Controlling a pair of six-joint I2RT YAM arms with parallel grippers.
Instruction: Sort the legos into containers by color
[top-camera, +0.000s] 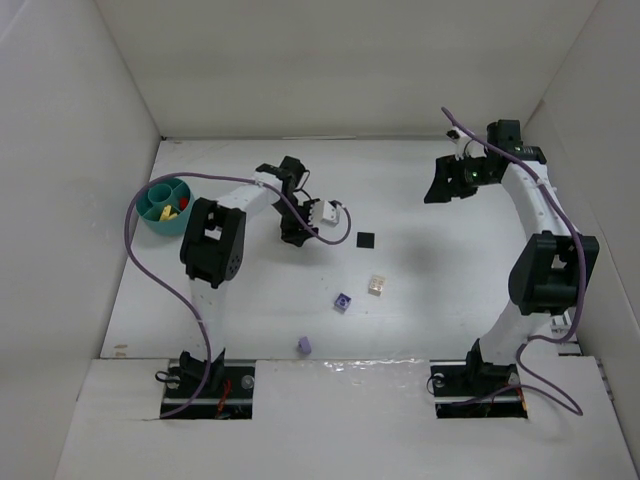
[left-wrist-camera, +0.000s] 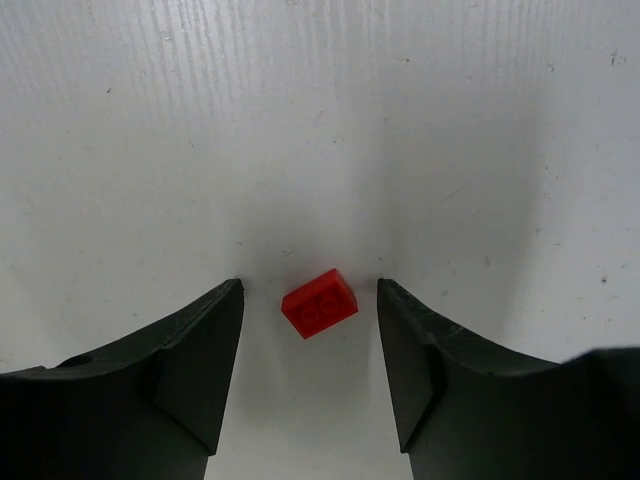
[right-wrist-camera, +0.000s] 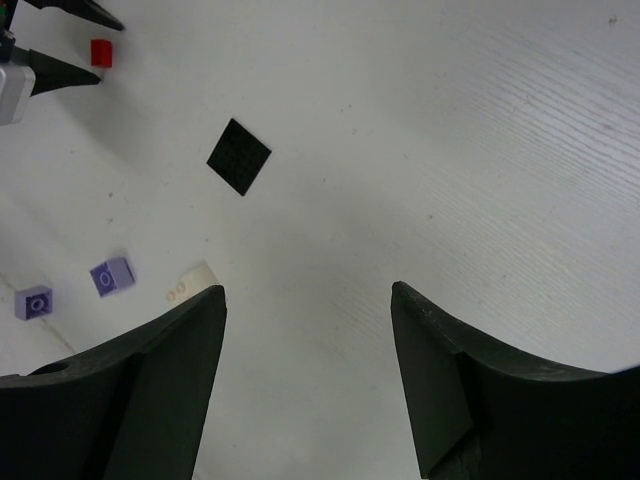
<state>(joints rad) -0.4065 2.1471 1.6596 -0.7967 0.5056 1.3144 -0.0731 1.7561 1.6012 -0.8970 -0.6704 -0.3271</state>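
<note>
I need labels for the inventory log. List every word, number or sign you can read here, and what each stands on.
No text can be read in any view.
The red brick: stud tops too blurred to show lettering.
The lilac bricks and the cream brick: only ring marks, too small to read.
The black square plate and the teal bowl: no marking visible.

Loose on tabletop (top-camera: 450, 300): 1 red brick (left-wrist-camera: 320, 303), 1 black sq plate (top-camera: 366, 240), 1 cream brick (top-camera: 376, 285), 2 lilac, i.e. mid lilac brick (top-camera: 343, 302) + near lilac brick (top-camera: 303, 346). 1 teal bowl (top-camera: 158, 226); yellow pcs (top-camera: 171, 213) and red pc (top-camera: 184, 203) inside, exact no. unclear.
</note>
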